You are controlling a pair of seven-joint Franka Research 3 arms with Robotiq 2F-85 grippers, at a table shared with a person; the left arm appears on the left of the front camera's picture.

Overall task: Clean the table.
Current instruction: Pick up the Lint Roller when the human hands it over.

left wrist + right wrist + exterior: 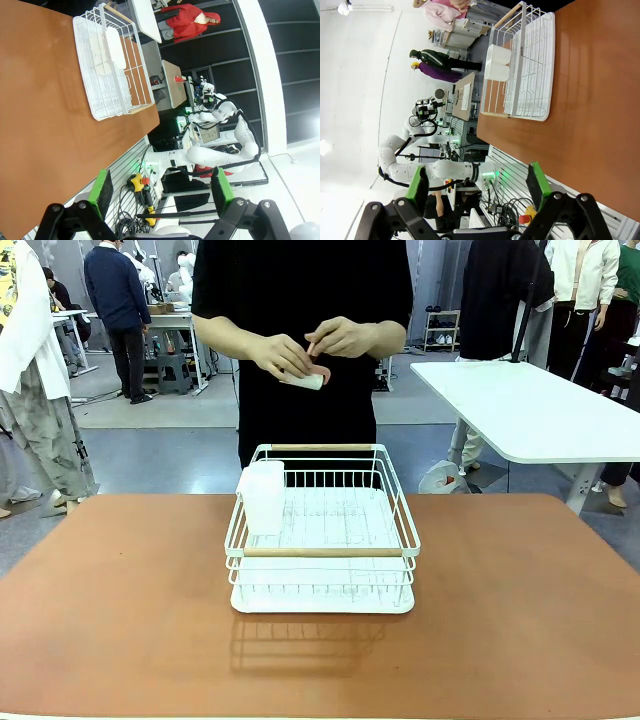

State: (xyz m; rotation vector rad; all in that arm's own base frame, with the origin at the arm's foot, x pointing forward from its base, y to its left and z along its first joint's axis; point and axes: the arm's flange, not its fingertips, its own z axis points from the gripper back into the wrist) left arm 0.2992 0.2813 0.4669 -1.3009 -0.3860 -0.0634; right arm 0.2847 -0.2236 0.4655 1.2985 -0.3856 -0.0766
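The table (120,590) has a matte reddish-brown top, seen also in the left wrist view (40,100) and the right wrist view (600,100). A white wire rack (322,552) with wooden bars stands at its middle. My left gripper (161,187) hangs open off the table's near edge, nothing between its green pads (102,192). My right gripper (477,182) is open too, held off the same edge with an empty gap. Both are well away from the rack (107,75) (525,65).
A white plastic container (263,498) hangs inside the rack's left side. A person in black stands at the far edge, with a small white and pink thing (303,380) in both hands. A white-topped table (540,410) stands behind at the right.
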